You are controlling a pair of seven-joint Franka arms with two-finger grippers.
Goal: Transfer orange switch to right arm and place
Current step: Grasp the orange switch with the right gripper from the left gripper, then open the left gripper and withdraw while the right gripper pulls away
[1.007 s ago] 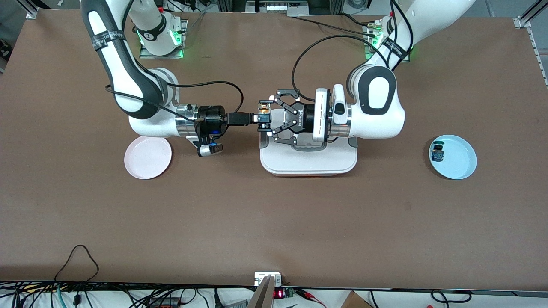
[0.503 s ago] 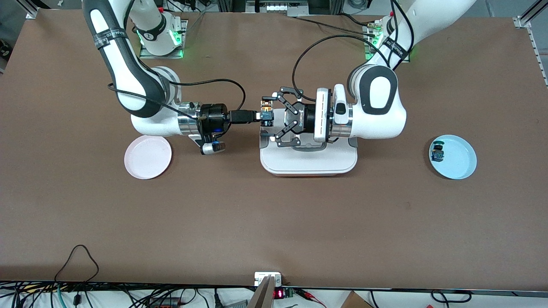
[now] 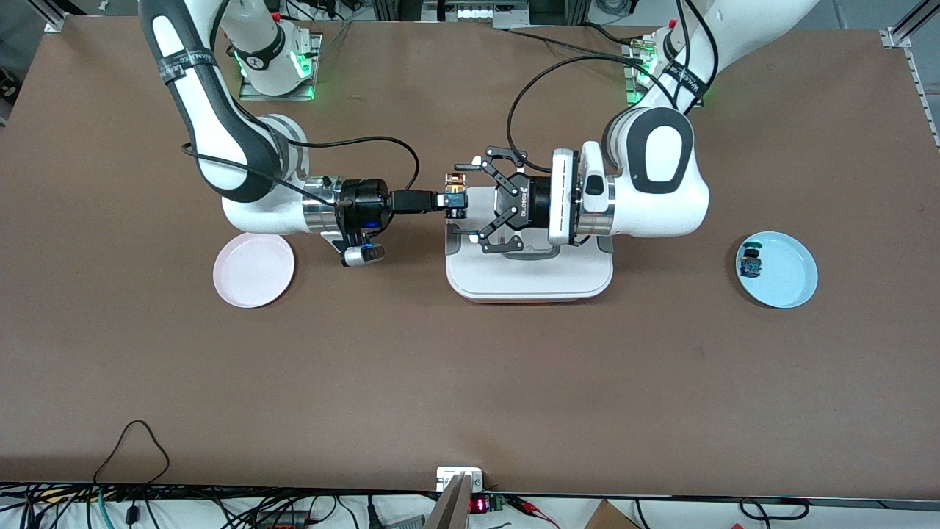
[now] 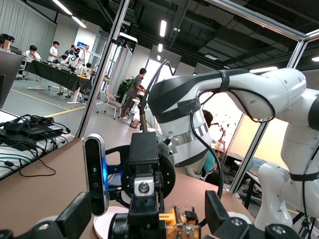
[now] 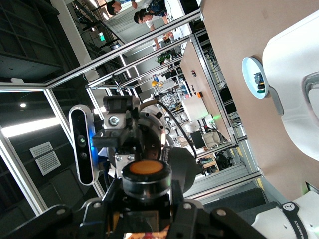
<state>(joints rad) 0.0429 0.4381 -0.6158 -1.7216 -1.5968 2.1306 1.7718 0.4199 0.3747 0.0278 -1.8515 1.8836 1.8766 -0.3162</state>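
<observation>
Above white tray [image 3: 529, 283], right tool [image 3: 449, 200] clamps orange switch [image 3: 454, 192]; left tool [image 3: 470, 208] wide.

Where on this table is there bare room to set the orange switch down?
The pink plate is bare, as is the brown table nearer the front camera. The white tray lies under the left hand, open. The right hand holds the orange switch there. The blue plate holds another switch.

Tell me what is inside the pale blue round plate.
The pale blue round plate, toward the left arm's end of the table, holds one small black switch with a blue top, near its rim. Nothing else shows in it; the part's underside is hidden.
</observation>
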